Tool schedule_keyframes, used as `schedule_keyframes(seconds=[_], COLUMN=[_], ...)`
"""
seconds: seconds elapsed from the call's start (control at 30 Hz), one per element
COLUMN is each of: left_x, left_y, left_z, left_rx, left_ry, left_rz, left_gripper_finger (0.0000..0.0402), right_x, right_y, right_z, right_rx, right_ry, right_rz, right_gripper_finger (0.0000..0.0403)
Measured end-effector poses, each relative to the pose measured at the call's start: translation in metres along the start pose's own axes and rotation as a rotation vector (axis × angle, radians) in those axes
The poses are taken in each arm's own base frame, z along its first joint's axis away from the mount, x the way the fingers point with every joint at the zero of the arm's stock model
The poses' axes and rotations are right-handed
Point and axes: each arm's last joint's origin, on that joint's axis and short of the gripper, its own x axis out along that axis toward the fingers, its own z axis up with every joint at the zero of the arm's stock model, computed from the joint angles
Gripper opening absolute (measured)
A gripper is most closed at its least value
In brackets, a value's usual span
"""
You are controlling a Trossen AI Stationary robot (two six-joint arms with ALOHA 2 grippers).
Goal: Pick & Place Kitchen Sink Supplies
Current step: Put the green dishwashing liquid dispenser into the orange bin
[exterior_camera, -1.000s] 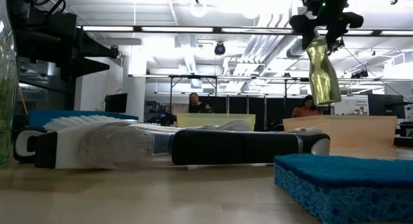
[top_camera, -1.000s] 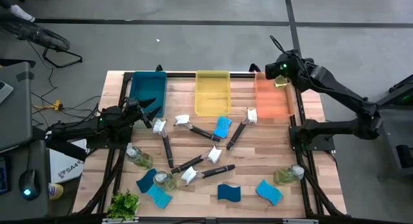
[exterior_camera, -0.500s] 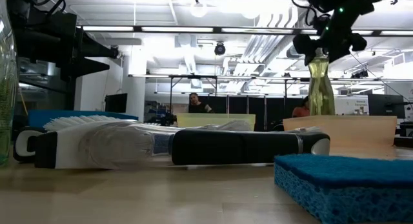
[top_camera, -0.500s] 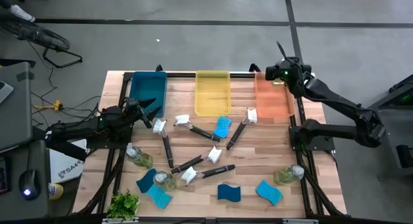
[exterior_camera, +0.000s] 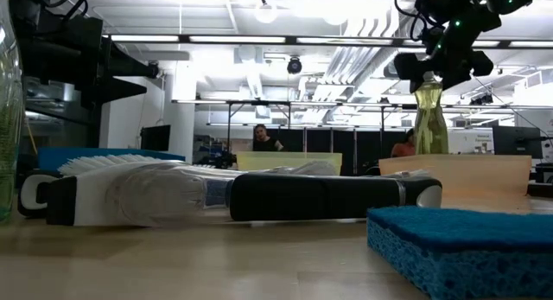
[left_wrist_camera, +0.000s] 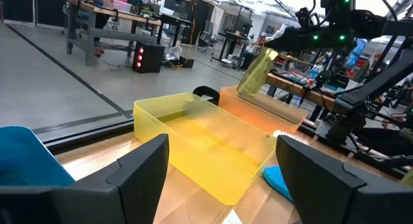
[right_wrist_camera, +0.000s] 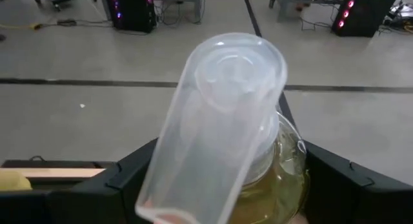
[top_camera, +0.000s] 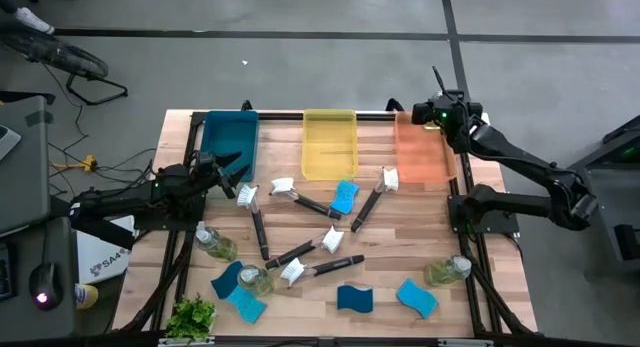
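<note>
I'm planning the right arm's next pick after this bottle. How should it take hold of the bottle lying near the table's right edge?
Judging by the high view, the bottle lies on its side, pump top toward the right. Best come straight down and close across its round body, not the narrow top, fingers either side of its long axis. The right gripper is shut on another bottle over the orange bin.

The right gripper (top_camera: 437, 115) has carried its bottle (exterior_camera: 430, 118) from a tilted hang high above the orange bin (top_camera: 425, 152) at the bench's back right corner to an upright, lower position, its base now behind the bin's rim in the low view.
</note>
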Motion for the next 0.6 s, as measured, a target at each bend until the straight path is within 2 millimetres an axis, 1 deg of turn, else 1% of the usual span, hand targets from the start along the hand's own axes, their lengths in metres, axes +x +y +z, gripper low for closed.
schedule_keyframes(seconds=[0.17, 0.33, 0.4, 0.5, 0.6], left_x=[0.0, 0.0, 0.0, 0.0, 0.0], left_y=[0.0, 0.0, 0.0, 0.0, 0.0], left_z=[0.0, 0.0, 0.0, 0.0, 0.0], left_rx=[0.0, 0.0, 0.0, 0.0, 0.0], left_ry=[0.0, 0.0, 0.0, 0.0, 0.0], left_rz=[0.0, 0.0, 0.0, 0.0, 0.0], left_gripper_finger=[0.028, 0.028, 0.028, 0.028, 0.028], right_x=[0.0, 0.001, 0.001, 0.001, 0.0], right_y=[0.001, 0.0, 0.0, -0.003, -0.006], right_z=[0.001, -0.002, -0.003, -0.007, -0.01], right_rx=[0.056, 0.032, 0.05, 0.12, 0.127], right_ry=[-0.011, 0.016, 0.021, 0.046, 0.055], right_rz=[0.006, -0.004, -0.011, -0.044, -0.099], right_gripper_finger=[0.0283, 0.0283, 0.0283, 0.0283, 0.0283])
